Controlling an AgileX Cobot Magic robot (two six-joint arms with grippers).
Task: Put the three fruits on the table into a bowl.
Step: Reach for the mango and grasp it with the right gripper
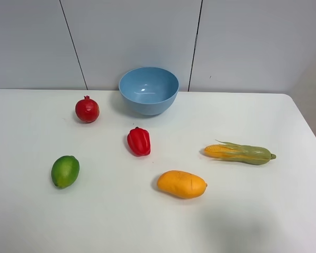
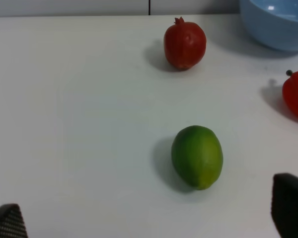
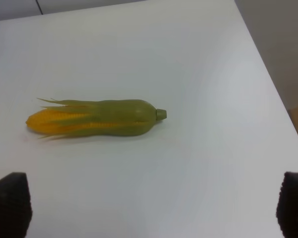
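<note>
Light-blue, the bowl (image 1: 148,89) stands at the back of the white tabletop (image 1: 31,221), the pomegranate (image 1: 87,109) near its left, the lime (image 1: 65,171) well forward on that side, and the mango (image 1: 181,184) front and centre, apart from the pepper (image 1: 139,141) and the corn (image 1: 241,153). The left jaws gape wide short of the lime; the right jaws gape wide short of the corn, both empty.
</note>
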